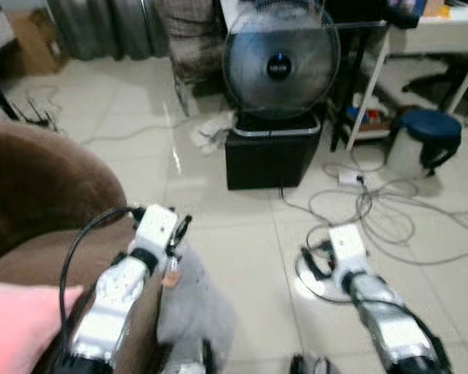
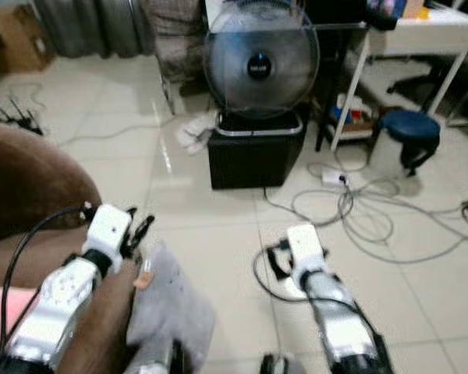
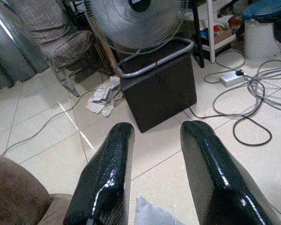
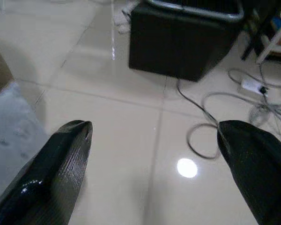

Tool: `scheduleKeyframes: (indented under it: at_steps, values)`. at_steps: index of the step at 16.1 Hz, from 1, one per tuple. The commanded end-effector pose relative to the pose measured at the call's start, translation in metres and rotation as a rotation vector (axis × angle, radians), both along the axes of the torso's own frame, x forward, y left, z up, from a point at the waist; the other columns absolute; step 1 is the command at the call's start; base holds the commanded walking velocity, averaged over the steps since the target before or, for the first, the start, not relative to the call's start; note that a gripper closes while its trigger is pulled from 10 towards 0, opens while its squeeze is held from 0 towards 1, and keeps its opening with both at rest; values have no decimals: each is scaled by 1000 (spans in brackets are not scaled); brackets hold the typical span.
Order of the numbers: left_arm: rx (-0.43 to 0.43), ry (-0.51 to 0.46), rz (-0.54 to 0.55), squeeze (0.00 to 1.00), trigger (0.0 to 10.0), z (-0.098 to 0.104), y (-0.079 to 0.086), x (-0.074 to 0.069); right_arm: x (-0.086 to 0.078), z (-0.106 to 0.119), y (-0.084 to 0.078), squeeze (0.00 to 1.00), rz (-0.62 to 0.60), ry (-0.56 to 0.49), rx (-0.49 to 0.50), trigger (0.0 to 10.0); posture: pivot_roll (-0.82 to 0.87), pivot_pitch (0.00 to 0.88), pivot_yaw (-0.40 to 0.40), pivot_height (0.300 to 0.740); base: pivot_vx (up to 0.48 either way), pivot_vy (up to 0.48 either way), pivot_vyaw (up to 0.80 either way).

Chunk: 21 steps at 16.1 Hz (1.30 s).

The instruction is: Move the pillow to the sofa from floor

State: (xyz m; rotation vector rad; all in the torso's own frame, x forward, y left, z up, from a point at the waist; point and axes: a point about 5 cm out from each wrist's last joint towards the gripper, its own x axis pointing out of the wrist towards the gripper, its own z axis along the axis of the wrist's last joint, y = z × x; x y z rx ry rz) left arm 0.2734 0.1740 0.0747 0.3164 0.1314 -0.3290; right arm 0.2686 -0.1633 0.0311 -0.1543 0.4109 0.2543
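Between the sofa arm and the bare tiles, both grippers hang empty. The left gripper (image 3: 152,178) has its jaws parted, nothing between them; it sits above the brown sofa (image 1: 39,187), and through the gap a corner of the grey pillow (image 1: 195,300) can be seen. The right gripper (image 4: 154,159) has its jaws spread wide over the tiled floor (image 1: 242,234), holding nothing.

The pillow lies on the floor just beside the sofa's front edge, between the two silver arms and nearer the left one. Whether it leans against the upholstery cannot be told. A pink cushion (image 1: 15,319) rests on the sofa seat at the robot's left.

Farther out stand a black box (image 1: 271,156) with a round fan (image 1: 281,58) on top, a crumpled cloth (image 1: 210,132) beside it, loose cables (image 1: 382,214) across the tiles, and a blue-topped stool (image 1: 425,140) near a white worktop (image 1: 444,35).

Progress, as judged: the task is at its start. The pillow is not yet grasped, lifted or placed. What remains is to lower a gripper to it, close on the fabric, raise it and set it on the seat.
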Motion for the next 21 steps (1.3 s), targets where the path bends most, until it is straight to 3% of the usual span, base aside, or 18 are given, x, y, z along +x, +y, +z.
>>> scheduleKeyframes:
  at_steps: [1, 5, 11, 17, 20, 21]
  values:
    - [1, -3, 22, 0, 10000, 2, 5, 1, 2, 4, 5, 0, 22, -3, 8, 10000, 73, 0, 38, 660, 0, 0, 0]
    - [5, -2, 34, 0, 10000, 1, 5, 1, 2, 5, 5, 0, 24, 4, 7, 10000, 75, 0, 34, 656, 0, 0, 0]
    - [9, 3, 31, 0, 10000, 0, 4, 2, 3, 6, 4, 0, 22, 7, 8, 10000, 75, 0, 32, 592, 0, 0, 0]
    - [-21, 3, 16, 0, 10000, 1, 0, 7, 3, 6, 1, 0, 13, 6, 5, 10000, 59, 0, 34, 592, 0, 0, 0]
    - [-84, 49, 14, 0, 10000, -1, -4, 13, 1, 5, 0, 0, 16, 11, 1, 10000, 58, 0, 29, 592, 0, 0, 0]
    - [-100, 70, 15, 106, 10000, -2, -5, 16, 1, 5, 0, 0, 19, 15, -2, 10000, 60, 0, 26, 592, 0, 0, 0]
